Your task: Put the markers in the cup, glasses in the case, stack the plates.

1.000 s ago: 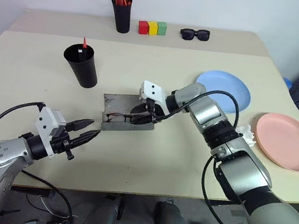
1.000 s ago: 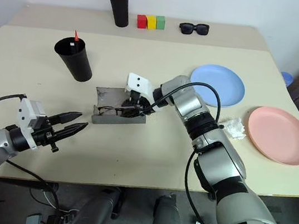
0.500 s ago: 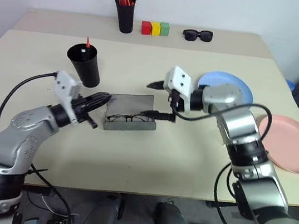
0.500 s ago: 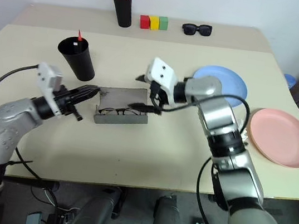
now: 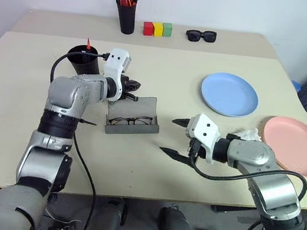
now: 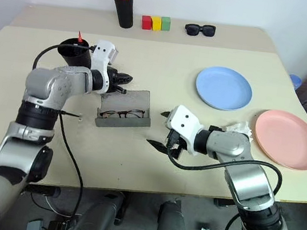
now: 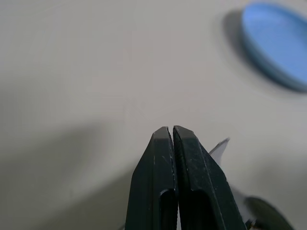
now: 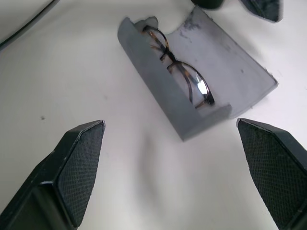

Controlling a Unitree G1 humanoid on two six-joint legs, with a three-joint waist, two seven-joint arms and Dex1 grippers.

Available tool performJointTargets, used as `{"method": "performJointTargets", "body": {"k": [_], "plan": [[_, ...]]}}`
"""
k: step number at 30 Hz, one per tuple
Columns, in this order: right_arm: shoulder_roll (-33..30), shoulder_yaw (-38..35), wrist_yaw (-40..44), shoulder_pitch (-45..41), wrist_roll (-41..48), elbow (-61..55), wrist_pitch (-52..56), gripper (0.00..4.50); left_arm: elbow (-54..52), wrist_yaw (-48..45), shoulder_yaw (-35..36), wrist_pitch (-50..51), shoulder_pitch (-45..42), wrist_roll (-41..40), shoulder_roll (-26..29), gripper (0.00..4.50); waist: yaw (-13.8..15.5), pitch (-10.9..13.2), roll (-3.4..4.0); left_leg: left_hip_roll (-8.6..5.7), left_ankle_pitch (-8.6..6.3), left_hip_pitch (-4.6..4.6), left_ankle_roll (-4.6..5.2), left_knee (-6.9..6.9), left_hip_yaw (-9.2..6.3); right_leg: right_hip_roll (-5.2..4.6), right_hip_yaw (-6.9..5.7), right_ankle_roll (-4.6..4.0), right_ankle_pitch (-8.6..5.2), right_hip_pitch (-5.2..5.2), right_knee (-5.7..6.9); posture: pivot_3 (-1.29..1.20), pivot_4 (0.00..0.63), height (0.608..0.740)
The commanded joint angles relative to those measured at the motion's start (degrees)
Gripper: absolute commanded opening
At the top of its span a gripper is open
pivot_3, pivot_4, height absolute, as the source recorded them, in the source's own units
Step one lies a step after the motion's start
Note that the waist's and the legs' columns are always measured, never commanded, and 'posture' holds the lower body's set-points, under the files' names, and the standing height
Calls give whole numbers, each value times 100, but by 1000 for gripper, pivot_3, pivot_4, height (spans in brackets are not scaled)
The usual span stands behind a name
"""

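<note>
The grey case (image 5: 133, 124) lies open mid-table with its lid up, and the wire-framed glasses (image 8: 180, 72) rest inside it. My left gripper (image 5: 133, 85) is shut and empty, hovering just behind the lid's far edge. To the case's right, nearer me, my right gripper (image 5: 172, 136) stands wide open, holding nothing. The black cup (image 5: 79, 61) stands behind my left forearm with a red marker (image 5: 88, 43) tip poking out. The light blue plate (image 5: 229, 94) and the pink plate (image 5: 296, 145) lie apart on the right.
At the back of the table stand a black pen holder (image 5: 126, 17) with orange-capped pens, three coloured blocks (image 5: 157, 29) and black sunglasses (image 5: 200, 35). A crumpled white tissue (image 5: 250, 133) lies beside the pink plate.
My right gripper opened and pulled back from the case toward the near right, leaving the glasses inside. My left gripper shut and swung forward and right to the case's lid.
</note>
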Motion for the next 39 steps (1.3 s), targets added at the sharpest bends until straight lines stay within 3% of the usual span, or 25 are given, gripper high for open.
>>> {"method": "performJointTargets", "body": {"k": [1, 11, 26, 32, 35, 39], "plan": [[-91, -247, -209, 89, 120, -367, 81, 4492, 492, -144, -184, 6, -344, 309, 80, 69, 9, 0, 0, 0, 0, 0, 0, 1, 1, 0, -2, 1, 0, 1, -1, 0, 150, 740], [-188, -190, -367, 20, 199, -197, 40, 4492, 832, -662, -480, -379, -318, 829, 193, 69, 17, 1, -1, 4, 0, 0, 0, 1, -2, -5, -1, 0, 0, 2, -3, 0, 150, 740], [-151, -123, -472, -105, 151, 118, -172, 4492, -1403, -1824, -459, 451, 843, 324, 1237, 69, 2, 1, -1, 9, 0, 0, 0, -1, -6, -5, 1, 0, 0, 1, -3, 0, 150, 740], [-95, -164, -679, -181, 70, 390, -244, 4492, -3003, -2233, -585, 317, 1984, 98, 1959, 69, 2, 1, 0, 11, -1, 0, 0, -5, -3, -8, 7, -3, -1, -2, -5, 0, 150, 740], [-28, -164, -1045, -403, -196, 844, -246, 4492, -3579, -2381, -496, -194, 2572, 97, 2182, 69, 13, 0, 1, 10, -1, 0, 0, -4, -2, -11, 7, -9, -4, 0, -8, 0, 150, 740], [106, -218, -1689, -825, -642, 1663, -172, 4492, -3758, -2372, -21, -1738, 3082, 149, 1791, 69, 53, 0, 1, 9, 0, 0, 0, -3, 1, -15, 9, -31, -10, 1, -15, 0, 150, 740]]}}
